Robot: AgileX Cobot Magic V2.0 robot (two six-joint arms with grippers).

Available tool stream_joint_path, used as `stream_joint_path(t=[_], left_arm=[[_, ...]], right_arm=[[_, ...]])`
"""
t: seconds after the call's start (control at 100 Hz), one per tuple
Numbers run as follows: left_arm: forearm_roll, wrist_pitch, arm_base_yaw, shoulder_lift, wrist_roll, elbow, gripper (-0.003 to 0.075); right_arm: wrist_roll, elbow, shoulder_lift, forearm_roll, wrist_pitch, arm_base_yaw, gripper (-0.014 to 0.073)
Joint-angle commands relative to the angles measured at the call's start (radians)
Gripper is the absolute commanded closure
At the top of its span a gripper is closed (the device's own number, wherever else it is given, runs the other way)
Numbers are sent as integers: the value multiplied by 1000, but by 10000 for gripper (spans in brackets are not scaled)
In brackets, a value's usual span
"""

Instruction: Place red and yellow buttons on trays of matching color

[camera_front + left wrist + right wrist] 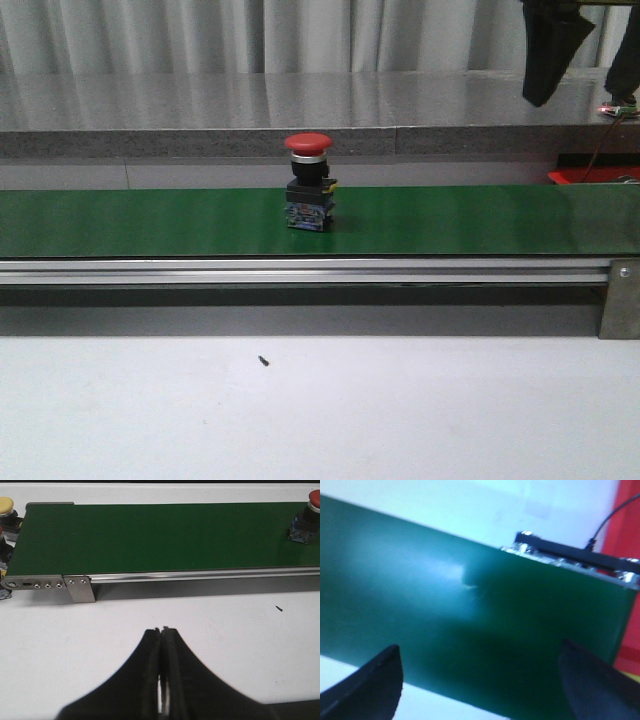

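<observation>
While upright on the green conveyor belt [480, 220], red button [308, 180]: domed red cap on a black and blue body, roughly midway along the belt's visible length in the front view, nothing touching it. Also visible in the left wrist view [306, 517], at the belt's far reach from the end bracket [80, 588].

Yellow button [7, 506]: just off the belt's bracket end, beside other partly cropped items, seen only in the left wrist view; what it rests on cannot be told.

Red tray [590, 176]: behind the belt's right end, only an edge showing; also appears as a red strip [626, 540] beyond the belt's end in the right wrist view.

Left end effector [163, 675]: fingers pressed together, holding nothing, hovering over the white surface [150, 610] on the near side of the belt, well apart from the red button.

Right end effector [480, 680]: fingers spread wide, holding nothing, above the belt near its right end; seen in the front view as a dark shape [552, 55] raised well above the belt.

Small dark speck [263, 361]: on the white surface, in front of the belt.
</observation>
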Motion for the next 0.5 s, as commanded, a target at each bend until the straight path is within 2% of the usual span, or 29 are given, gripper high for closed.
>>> stream_joint_path(t=[0.0, 0.3, 0.49], left_arm=[[-16, -60, -8, 7, 0, -27, 740], [-16, -60, -8, 7, 0, -27, 740], [-16, -60, -8, 7, 0, -27, 740]], right_arm=[[-45, -5, -58, 4, 17, 45, -31], [-147, 1, -57, 11, 51, 181, -31], [-161, 1, -36, 44, -12, 227, -31]])
